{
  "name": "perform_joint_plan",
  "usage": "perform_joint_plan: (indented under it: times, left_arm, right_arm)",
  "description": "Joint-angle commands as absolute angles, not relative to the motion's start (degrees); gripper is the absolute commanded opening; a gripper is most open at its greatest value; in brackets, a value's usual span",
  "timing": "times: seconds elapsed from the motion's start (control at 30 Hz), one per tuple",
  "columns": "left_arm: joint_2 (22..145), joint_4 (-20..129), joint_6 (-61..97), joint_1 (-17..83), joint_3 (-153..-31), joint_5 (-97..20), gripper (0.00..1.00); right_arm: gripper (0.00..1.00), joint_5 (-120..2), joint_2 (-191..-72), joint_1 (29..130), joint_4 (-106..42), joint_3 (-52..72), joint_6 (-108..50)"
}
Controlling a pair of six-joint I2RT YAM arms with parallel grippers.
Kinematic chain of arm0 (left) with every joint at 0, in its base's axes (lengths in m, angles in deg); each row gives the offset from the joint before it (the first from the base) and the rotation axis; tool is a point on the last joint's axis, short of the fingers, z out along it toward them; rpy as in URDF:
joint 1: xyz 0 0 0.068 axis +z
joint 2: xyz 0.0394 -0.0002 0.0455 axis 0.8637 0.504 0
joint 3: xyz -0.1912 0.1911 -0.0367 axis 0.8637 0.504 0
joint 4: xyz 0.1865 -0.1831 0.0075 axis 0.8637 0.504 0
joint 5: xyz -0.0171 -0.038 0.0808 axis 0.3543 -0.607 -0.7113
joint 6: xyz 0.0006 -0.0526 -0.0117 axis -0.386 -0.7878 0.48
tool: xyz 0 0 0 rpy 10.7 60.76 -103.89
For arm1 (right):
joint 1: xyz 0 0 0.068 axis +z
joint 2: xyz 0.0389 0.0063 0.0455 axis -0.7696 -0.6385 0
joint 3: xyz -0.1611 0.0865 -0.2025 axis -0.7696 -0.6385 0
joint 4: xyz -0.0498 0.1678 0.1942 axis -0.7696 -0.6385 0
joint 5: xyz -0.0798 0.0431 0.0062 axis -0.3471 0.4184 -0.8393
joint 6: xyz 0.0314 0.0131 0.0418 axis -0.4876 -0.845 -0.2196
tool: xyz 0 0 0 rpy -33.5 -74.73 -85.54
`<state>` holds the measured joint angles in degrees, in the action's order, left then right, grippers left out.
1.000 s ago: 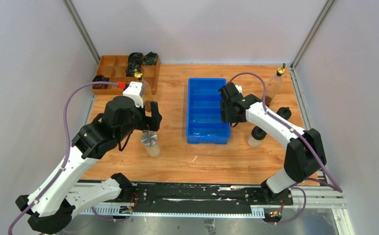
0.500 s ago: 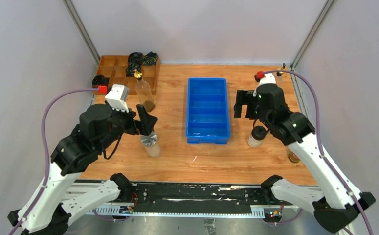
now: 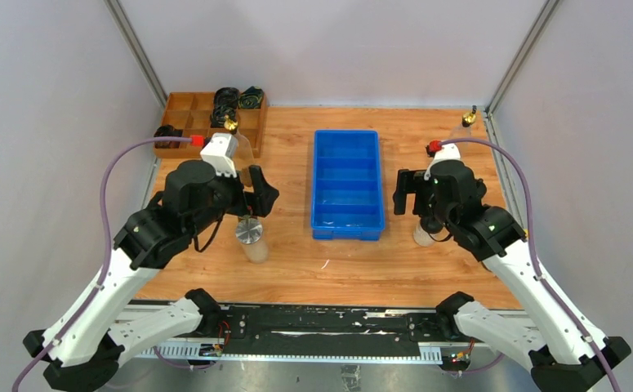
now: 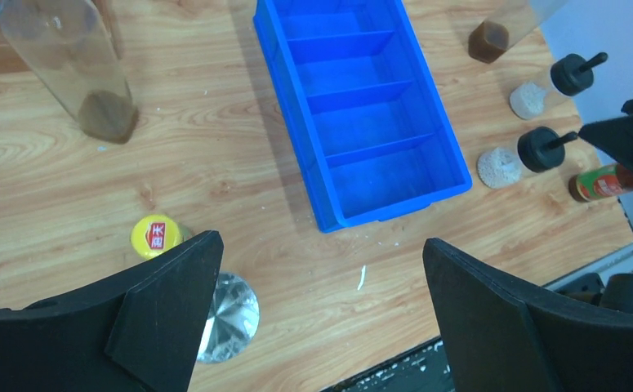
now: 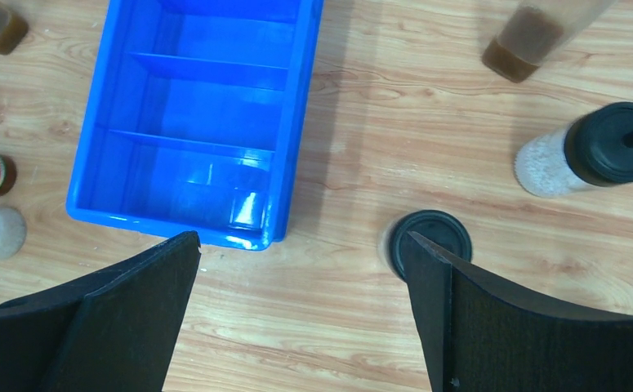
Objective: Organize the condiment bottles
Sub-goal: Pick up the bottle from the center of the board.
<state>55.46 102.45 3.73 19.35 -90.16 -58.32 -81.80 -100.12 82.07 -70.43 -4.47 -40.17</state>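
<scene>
The worktop (image 3: 296, 265) carried a blue bin (image 3: 345, 163) that lay between the two tools and ahead of both. A wooden tray (image 3: 184, 110) holding black cable coils (image 3: 228, 100) sat beyond the left tool (image 4: 321, 245), and the left wrist camera showed only its edge. The left tool hung spread wide and gripped nothing, as did the right tool (image 5: 298, 237). The left tall bottle (image 4: 76, 73) stood ahead of the left tool's outer finger. The right tall bottle (image 5: 533, 37) stood ahead of the right tool's outer finger, though from above only its gold spout cleared the arm. The far black-capped jar (image 5: 599, 155) stood outboard of the right tool. The near black-capped jar (image 5: 429, 241) sat just at that outer fingertip and was partly hidden from above. The silver-lidded shaker (image 4: 229, 314) lay partly under the left tool's outer finger, with the yellow-capped bottle (image 4: 156, 235) just beside it. A red-labelled bottle (image 4: 603, 181), far across from the left tool, appeared only in the left wrist view, since the right arm covered it from above.
</scene>
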Motion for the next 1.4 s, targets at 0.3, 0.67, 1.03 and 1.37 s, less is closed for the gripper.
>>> perform_joint_plan:
  times: [0.3,0.67,1.03,1.37]
  left_arm:
    - [54.62,84.50,0.67,18.96,-82.09,-58.03,1.00]
    - [69.18,87.50,10.91,19.04,-106.18,-56.33,1.00]
    - [81.34,80.55,6.18,36.22,-114.07,-40.66,1.00]
    - [78.90,81.46,20.38,37.94,-108.04,-52.13,1.00]
  right_arm:
    - [1.00,-88.05,-103.60,81.38,-73.13,-1.31,-36.96]
    - [1.00,-86.21,-103.10,81.30,-77.74,5.91,-31.70]
    - [1.00,-83.22,-111.71,69.06,-65.72,16.65,-29.10]
    - [1.00,-90.54,-126.37,67.13,-70.81,29.86,-27.48]
